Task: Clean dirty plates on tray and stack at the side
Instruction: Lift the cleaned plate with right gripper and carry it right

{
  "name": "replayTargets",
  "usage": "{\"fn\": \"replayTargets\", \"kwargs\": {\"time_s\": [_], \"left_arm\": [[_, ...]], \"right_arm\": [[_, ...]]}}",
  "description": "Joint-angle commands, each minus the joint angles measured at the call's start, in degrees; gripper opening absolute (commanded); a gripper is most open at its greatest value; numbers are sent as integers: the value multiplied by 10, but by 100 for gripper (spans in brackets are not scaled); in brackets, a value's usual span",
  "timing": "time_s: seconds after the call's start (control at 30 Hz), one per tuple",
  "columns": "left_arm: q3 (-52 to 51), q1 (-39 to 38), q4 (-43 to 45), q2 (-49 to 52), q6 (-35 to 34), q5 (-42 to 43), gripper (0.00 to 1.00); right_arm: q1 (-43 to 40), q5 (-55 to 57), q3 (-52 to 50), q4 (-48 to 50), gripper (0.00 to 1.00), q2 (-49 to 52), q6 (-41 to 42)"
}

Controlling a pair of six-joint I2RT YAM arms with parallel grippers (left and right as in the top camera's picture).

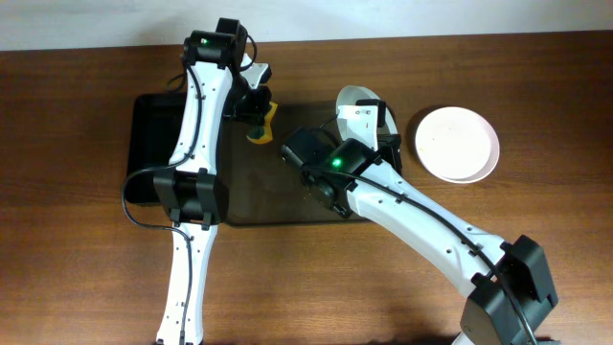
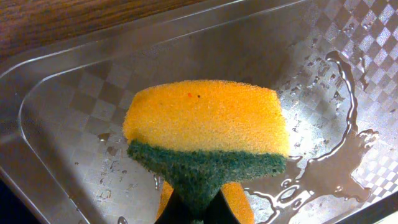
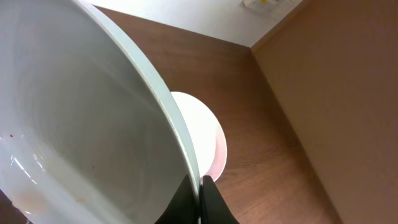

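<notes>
My left gripper (image 1: 257, 113) is shut on a yellow sponge with a green scouring side (image 1: 261, 126), held over the far left part of the dark brown tray (image 1: 259, 196). In the left wrist view the sponge (image 2: 205, 118) hangs from the fingers (image 2: 198, 214) above the wet tray floor (image 2: 68, 93). My right gripper (image 1: 372, 123) is shut on the rim of a white plate (image 1: 354, 99), tilted on edge over the tray's far right. In the right wrist view this plate (image 3: 81, 124) shows faint orange specks, with the fingers (image 3: 200, 193) pinching its rim. Another white plate (image 1: 457, 144) lies on the table to the right.
A smaller black tray (image 1: 153, 144) lies left of the brown tray, partly under the left arm. Water pools on the tray floor (image 2: 336, 168). The plate on the table also shows in the right wrist view (image 3: 202, 134). A wall rises on the right (image 3: 336, 93).
</notes>
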Motion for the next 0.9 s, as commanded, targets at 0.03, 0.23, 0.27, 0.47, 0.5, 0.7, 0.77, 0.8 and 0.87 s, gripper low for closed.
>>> {"fn": "replayTargets", "kwargs": {"time_s": [0.03, 0.23, 0.27, 0.47, 0.5, 0.7, 0.77, 0.8, 0.87], "left_arm": [[9, 2, -1, -30, -4, -11, 1], [9, 2, -1, -30, -4, -12, 0], [9, 3, -1, -30, -4, -12, 1], [9, 2, -1, -30, -4, -12, 0], [9, 2, -1, -30, -4, -12, 1], [9, 2, -1, -30, -4, -12, 1], [9, 2, -1, -30, -4, -12, 1], [9, 2, -1, -30, -3, -12, 1], [9, 2, -1, -30, -4, -12, 1]], "right_arm": [[7, 31, 1, -2, 4, -4, 18], [7, 14, 1, -3, 4, -4, 18], [7, 11, 1, -3, 4, -4, 18], [7, -7, 1, -2, 4, -4, 18], [7, -14, 1, -2, 4, -4, 18], [7, -57, 3, -2, 4, -4, 18], [7, -80, 6, -2, 4, -4, 18], [5, -97, 8, 0, 4, -4, 18], [-5, -151, 10, 9, 4, -4, 18]]}}
